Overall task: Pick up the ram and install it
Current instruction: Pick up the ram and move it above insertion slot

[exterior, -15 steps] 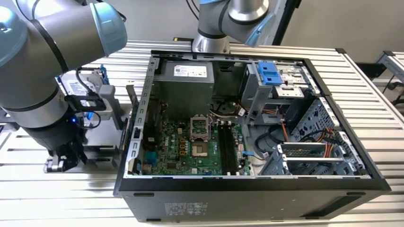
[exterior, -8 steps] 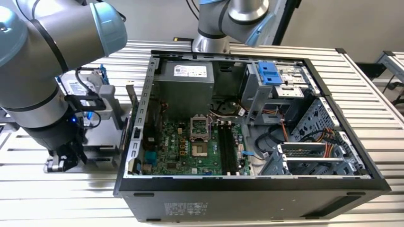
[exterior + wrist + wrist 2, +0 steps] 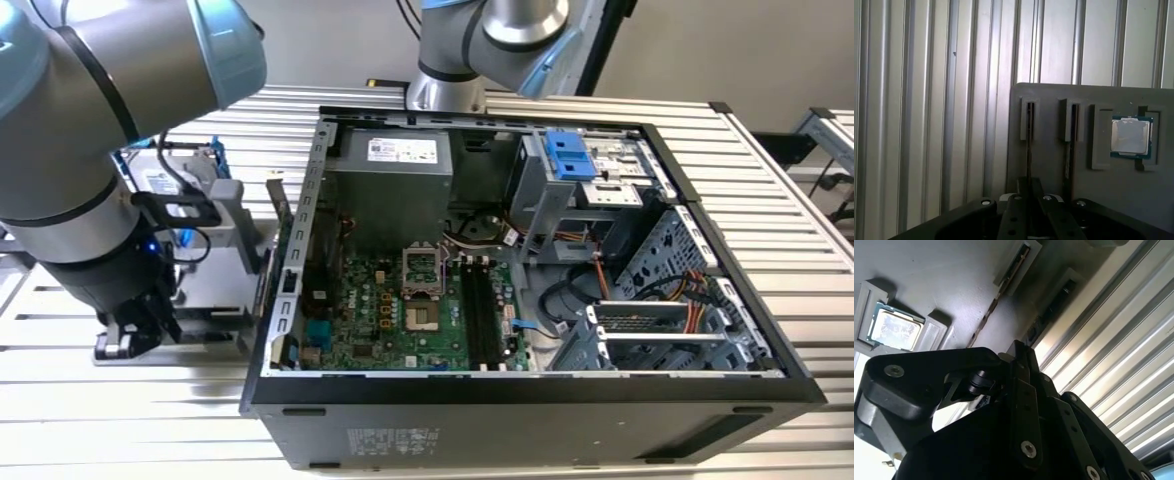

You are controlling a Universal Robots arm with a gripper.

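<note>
In the first wrist view the gripper (image 3: 1029,183) hides one end of the ram (image 3: 1029,145).

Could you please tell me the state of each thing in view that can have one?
computer case: open, side panel off.
ram: standing on edge in a slot of the grey holder.
processor: lying flat in a recess of the grey holder.
gripper: low at the grey holder, in line with the ram.

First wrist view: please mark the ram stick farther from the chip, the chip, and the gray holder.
ram stick (image 3: 1029,150): first wrist view, middle of its thin edge.
chip (image 3: 1130,136): first wrist view, centre of its silver lid.
gray holder (image 3: 1049,160): first wrist view, bare surface between the slots.
</note>
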